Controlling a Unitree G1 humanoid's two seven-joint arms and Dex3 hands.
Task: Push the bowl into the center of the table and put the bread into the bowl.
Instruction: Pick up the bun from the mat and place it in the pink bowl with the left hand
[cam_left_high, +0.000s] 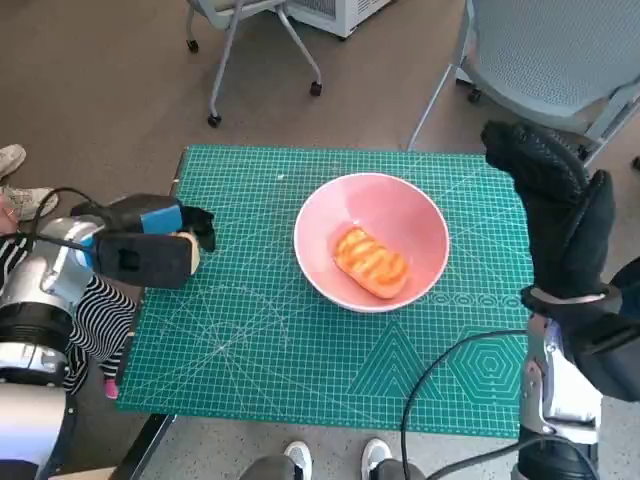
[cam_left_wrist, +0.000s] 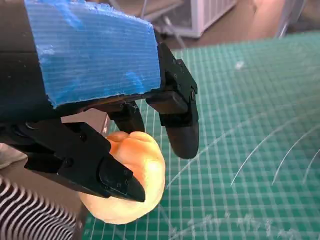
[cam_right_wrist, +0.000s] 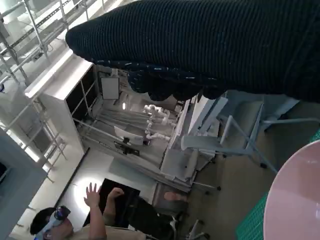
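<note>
At the worktop's left edge, the left hand (cam_left_high: 150, 245), hard black plastic under glossy blue tape, hovers with its fingers (cam_left_wrist: 182, 137) closed, holding something. Its wrist view shows a smooth, rounded pale-orange lump (cam_left_wrist: 132, 180) gripped between the fingers. Further in, near the middle of the green gridded cutting mat (cam_left_high: 250, 350), sits the round, glossy pink bowl (cam_left_high: 420, 215), with the oblong, golden, ridged bread (cam_left_high: 372, 262) lying inside. Over the right edge, the right hand (cam_left_high: 555, 215) in its knitted black glove is raised, fingers extended, empty. Its wrist view catches the bowl's rim and a person (cam_right_wrist: 75, 227) beyond.
</note>
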